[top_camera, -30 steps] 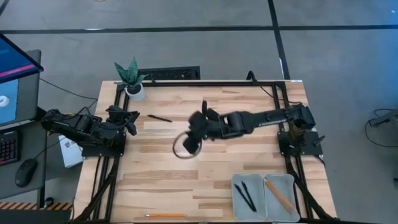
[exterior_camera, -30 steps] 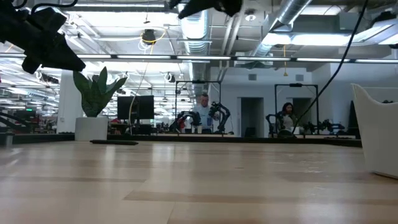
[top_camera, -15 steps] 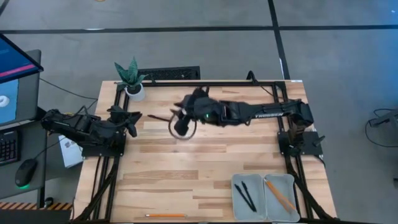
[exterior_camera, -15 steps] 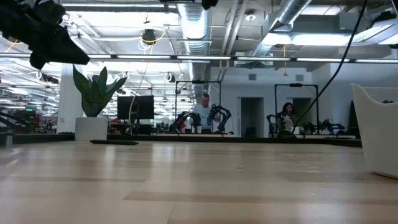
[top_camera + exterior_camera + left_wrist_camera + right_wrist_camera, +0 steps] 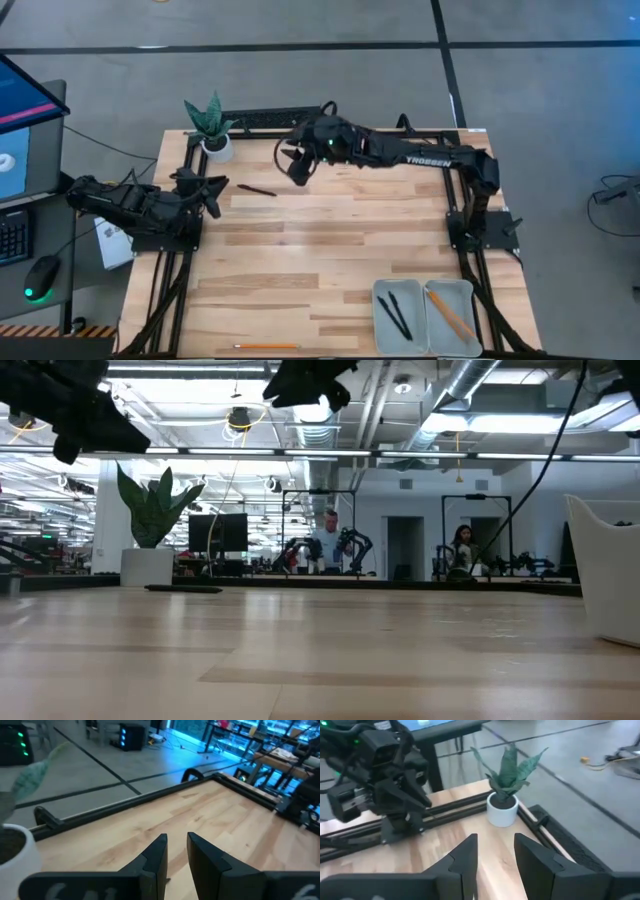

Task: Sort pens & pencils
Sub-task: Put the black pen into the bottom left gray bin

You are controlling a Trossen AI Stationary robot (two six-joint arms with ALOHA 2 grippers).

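Black pen (image 5: 257,190) lies on the far left of the table, its length running left-right; our empty right gripper (image 5: 297,168), fingers apart, hangs just right of it.

A pale wooden worktop (image 5: 300,260) of butcher-block planks sits inside a black metal frame (image 5: 330,132) on a grey floor. At its far left corner stands a small green plant in a white pot (image 5: 212,128); the right wrist view shows the same pot (image 5: 502,810) just beside the frame rail. At the near right corner lie 2 grey trays (image 5: 425,315) side by side, touching. Left of the worktop a monitor (image 5: 25,105) glows, with a keyboard (image 5: 14,236) and a mouse (image 5: 40,278) near it. In the low view, 2 people (image 5: 328,542) show far off in the room behind, under ceiling ducts and strip lights.
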